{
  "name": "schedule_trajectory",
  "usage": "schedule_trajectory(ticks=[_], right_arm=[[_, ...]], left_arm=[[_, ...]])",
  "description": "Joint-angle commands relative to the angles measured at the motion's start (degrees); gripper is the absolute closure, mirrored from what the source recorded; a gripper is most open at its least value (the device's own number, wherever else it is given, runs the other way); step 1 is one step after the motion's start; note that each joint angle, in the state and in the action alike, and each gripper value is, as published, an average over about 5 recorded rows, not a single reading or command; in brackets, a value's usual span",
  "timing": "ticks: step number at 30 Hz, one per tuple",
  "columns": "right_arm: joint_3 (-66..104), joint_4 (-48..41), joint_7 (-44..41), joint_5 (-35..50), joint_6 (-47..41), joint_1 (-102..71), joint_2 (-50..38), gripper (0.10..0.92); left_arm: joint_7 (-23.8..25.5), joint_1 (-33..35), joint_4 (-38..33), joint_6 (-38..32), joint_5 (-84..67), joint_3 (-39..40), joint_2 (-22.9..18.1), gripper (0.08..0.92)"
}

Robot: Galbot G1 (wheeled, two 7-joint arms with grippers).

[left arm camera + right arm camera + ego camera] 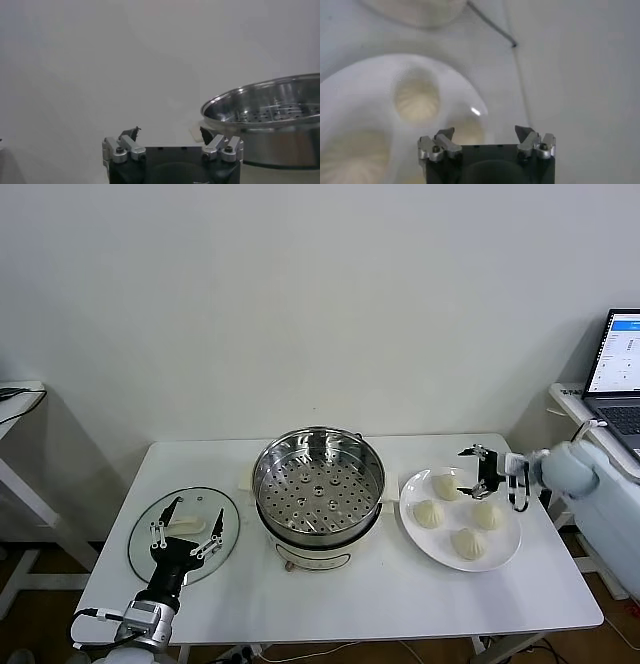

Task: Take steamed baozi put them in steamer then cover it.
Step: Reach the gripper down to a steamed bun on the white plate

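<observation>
The round shiny stainless-steel steamer (318, 489) with its perforated tray sits uncovered on a white base near the middle of the white rectangular surface (400, 594), and everything else lies to one side or the other of it. On the robot's right of the steamer, just beside its rim, a flat white plate (505, 556) carries the four cream-white pleated steamed baozi (467, 543) — spaced a little apart, the plate's outer edge near the surface's right border. The right pincer (483, 472) hovers over the far part of that plate, beyond the steamer's right side, fingers spread wide and gripping nothing; in the right wrist view its tips (485, 135) hang above the buns, though whether they touch one is hard to judge from there.

On the steamer's left lies the round clear glass cover (230, 536) with metal rim and white handle, flat on the surface. The left pincer (187, 522) is over the cover, fingers splayed either side of the handle, holding nothing. A bare strip of surface runs along the near edge in front of the steamer — the far edge meets the plain wall.
</observation>
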Motion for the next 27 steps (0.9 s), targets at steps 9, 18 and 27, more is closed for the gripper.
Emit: schedule_trajectory(ticks=[9,18,27], right_arm=[[-13.7,-20.2,-9.5,-11.4,0.0,13.8,13.6,0.203],[-11.3,-23.3,-7.6,-13.5,0.1,11.4,16.2,0.203],[-8.2,-24.6,-6.6,-15.2,0.3,9.6,17.8,0.203]], left_arm=[[0.0,0.0,-0.2,0.0,0.0,-0.2,-0.2,0.177],[0.0,0.0,0.0,-0.1,0.0,-0.2,-0.3,0.177],[0.0,0.3,0.0,-0.4,0.3,-0.2,-0.5,0.177]])
